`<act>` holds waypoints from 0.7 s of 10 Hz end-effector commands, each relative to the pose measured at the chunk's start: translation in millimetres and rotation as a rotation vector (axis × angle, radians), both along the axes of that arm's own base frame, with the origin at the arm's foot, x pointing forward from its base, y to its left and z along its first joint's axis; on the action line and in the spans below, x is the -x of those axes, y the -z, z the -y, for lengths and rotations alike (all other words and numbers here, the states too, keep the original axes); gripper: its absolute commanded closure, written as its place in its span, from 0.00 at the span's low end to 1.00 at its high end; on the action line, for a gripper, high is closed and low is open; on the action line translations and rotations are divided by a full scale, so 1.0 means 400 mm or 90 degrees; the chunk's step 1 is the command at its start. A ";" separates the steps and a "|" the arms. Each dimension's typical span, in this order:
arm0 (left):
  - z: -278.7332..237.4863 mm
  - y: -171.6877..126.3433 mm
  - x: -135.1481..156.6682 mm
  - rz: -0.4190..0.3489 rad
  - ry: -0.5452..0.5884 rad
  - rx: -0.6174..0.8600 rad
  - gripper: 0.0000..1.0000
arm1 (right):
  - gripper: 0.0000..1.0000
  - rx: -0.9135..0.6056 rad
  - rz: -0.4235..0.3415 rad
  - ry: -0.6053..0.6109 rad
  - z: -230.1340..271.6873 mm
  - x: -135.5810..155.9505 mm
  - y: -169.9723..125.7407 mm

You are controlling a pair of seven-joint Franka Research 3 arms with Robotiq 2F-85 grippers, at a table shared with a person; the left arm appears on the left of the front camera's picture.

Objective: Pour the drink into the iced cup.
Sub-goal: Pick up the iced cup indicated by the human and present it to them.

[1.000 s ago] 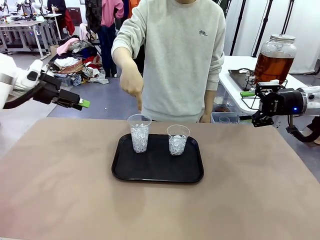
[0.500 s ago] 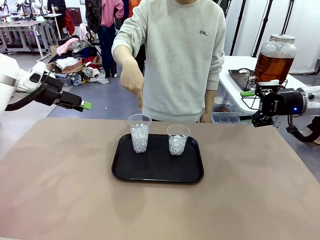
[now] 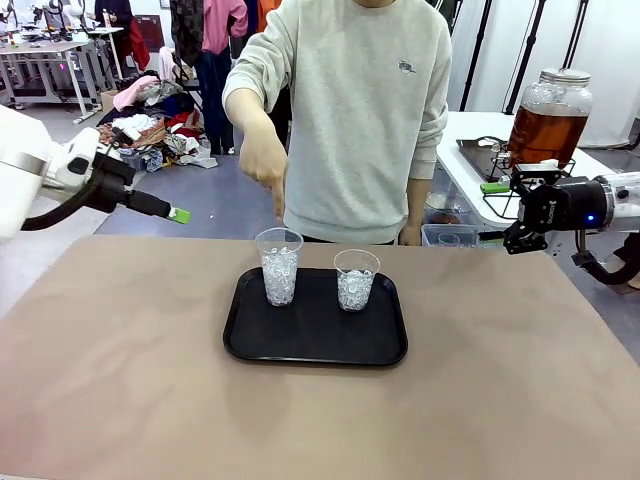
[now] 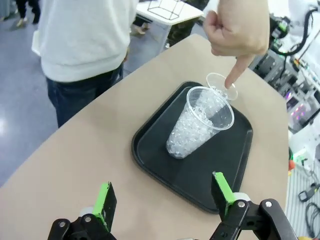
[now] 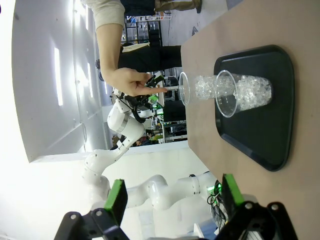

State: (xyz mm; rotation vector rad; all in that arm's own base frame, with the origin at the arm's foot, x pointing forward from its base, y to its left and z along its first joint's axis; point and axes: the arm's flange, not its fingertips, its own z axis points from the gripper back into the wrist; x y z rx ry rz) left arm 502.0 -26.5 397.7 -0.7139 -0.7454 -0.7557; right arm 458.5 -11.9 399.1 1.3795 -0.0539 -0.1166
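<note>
Two clear cups filled with ice stand on a black tray point(image 3: 315, 345). A person's finger point(image 3: 279, 207) points down at the left iced cup point(image 3: 279, 266), which the left wrist view shows as the nearer iced cup point(image 4: 200, 123). The right cup point(image 3: 356, 280) stands beside it. The drink point(image 3: 548, 133), amber liquid in a big glass jar with a silvery lid, stands on a side table at the far right. My left gripper point(image 3: 172, 212) hovers open off the table's far-left corner, with fingers point(image 4: 106, 202) spread. My right gripper point(image 3: 510, 213) hangs open just in front of the jar, with its pads point(image 5: 118, 199) wide apart.
The person stands at the table's far edge behind the tray. The white side table point(image 3: 470, 150) on the right carries the jar and a dark tray. Bare tan tabletop point(image 3: 150, 380) surrounds the black tray. Clothes and other tables lie far back left.
My left arm has shifted a little to the right and its gripper has tipped slightly downward. The right arm, the person's pointing hand and the cups have stayed put.
</note>
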 end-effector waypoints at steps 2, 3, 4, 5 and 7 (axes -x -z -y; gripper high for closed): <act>0.049 0.051 -0.008 0.102 0.065 -0.019 0.00 | 0.00 -0.001 0.002 0.001 0.000 0.003 -0.004; 0.072 0.060 -0.011 0.129 0.099 -0.026 0.00 | 0.00 -0.001 0.002 0.001 0.000 0.003 -0.004; 0.094 0.073 -0.013 0.141 0.125 -0.031 0.00 | 0.00 -0.001 0.002 0.001 0.000 0.003 -0.004; 0.118 0.089 -0.017 0.153 0.138 -0.044 0.00 | 0.00 -0.001 0.002 0.001 0.000 0.003 -0.004; 0.165 0.116 -0.020 0.166 0.163 -0.059 0.00 | 0.00 -0.001 0.002 0.001 0.000 0.003 -0.004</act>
